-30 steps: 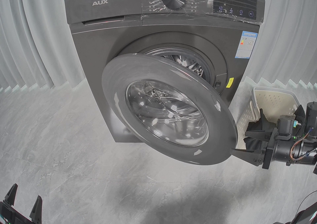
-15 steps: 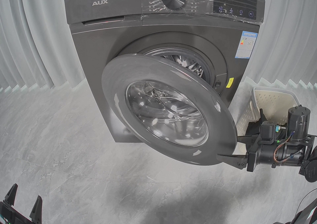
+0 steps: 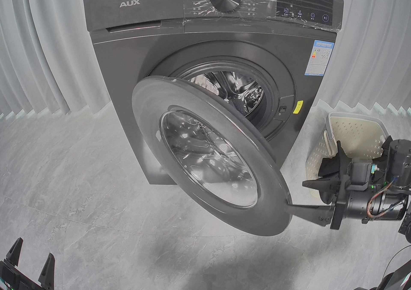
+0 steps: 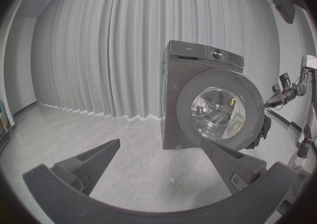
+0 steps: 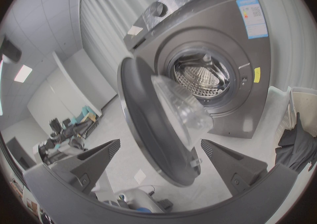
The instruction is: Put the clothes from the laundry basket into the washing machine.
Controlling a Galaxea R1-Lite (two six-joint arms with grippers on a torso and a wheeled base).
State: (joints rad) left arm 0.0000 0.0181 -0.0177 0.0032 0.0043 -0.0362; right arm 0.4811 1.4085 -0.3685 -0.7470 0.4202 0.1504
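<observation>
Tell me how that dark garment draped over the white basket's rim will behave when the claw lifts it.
The dark fabric garment sags in folds over the white perforated plastic basket, so it is probably floppy and will hang long. It looks thin, so likely light. A trailing end might catch on the rim.

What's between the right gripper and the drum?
The open door. In the head view its rim sits right at the right gripper, with the drum behind it. The right wrist view shows the same.
</observation>
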